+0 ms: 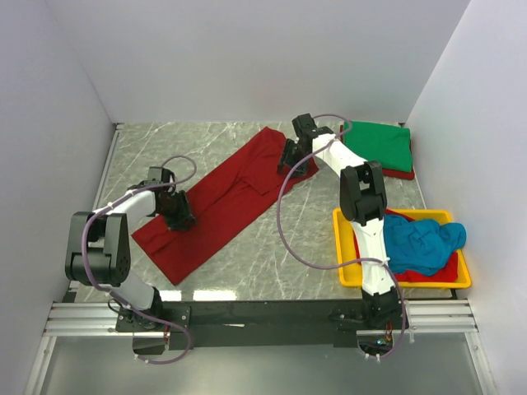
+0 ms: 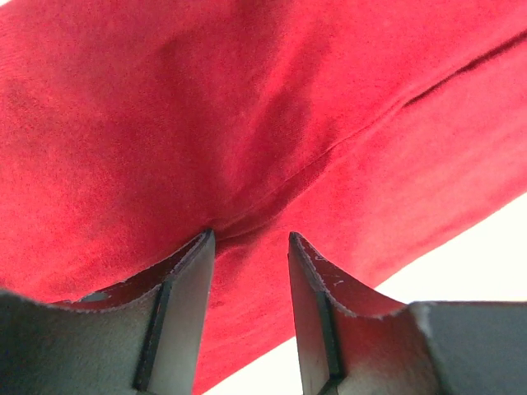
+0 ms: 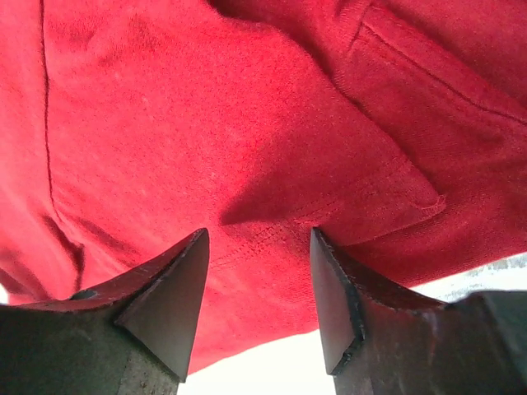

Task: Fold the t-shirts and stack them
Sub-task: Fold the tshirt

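Dark-red t-shirt [image 1: 226,202]; long axis near-left to far-right; left tool [image 2: 248,237], right tool [image 3: 258,232] half-open

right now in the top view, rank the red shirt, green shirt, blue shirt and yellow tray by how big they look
1. red shirt, spread out
2. yellow tray
3. blue shirt and green shirt: about alike, not ranked

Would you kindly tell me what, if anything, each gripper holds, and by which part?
Nothing looks gripped: the left gripper and right gripper stand jaws apart on the dark red t-shirt, left at its near end, right by a sleeve.
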